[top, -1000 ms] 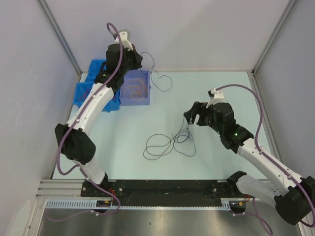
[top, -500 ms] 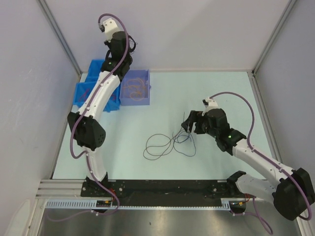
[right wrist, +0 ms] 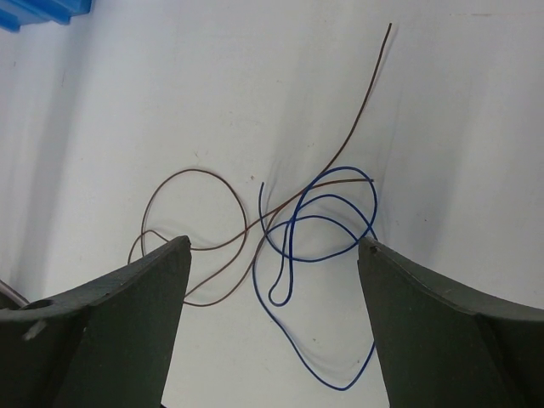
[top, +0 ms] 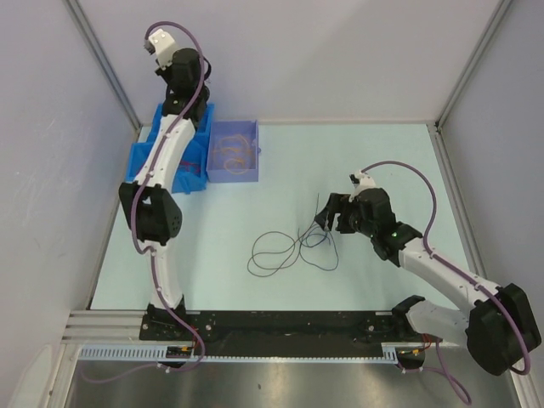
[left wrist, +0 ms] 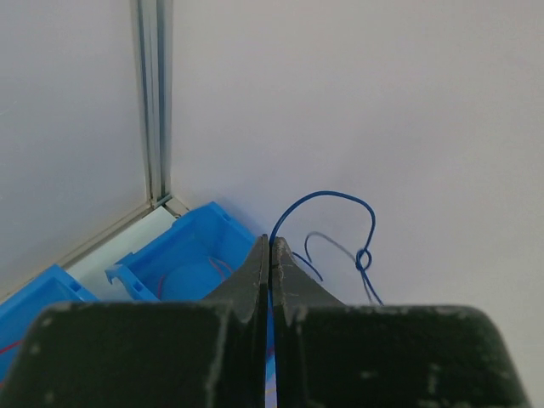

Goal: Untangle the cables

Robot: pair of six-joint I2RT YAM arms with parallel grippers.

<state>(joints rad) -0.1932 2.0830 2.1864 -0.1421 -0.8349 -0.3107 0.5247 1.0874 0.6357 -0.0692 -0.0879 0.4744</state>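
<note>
Two cables lie crossed on the pale table: a brown cable point(top: 270, 252) point(right wrist: 204, 171) in loops and a blue cable point(top: 317, 240) point(right wrist: 315, 259) coiled over its right end. My right gripper point(top: 330, 221) point(right wrist: 274, 245) hangs open just above them, with the blue coil between its fingers and nothing touched. My left arm reaches high into the back left corner. There the left gripper point(left wrist: 271, 242) is shut on a thin blue cable point(left wrist: 327, 194), which arcs up from the tips and hangs in a small knot against the wall.
A clear purple bin point(top: 253, 153) with orange and yellow wires stands at the back left. Blue bins point(top: 194, 168) point(left wrist: 200, 246) sit beside it under my left gripper, red wire inside. Walls and metal posts close in the table's sides.
My left arm has swung from over the purple bin to the back left corner, taking its cable along. The right gripper has edged closer over the crossed cables.
</note>
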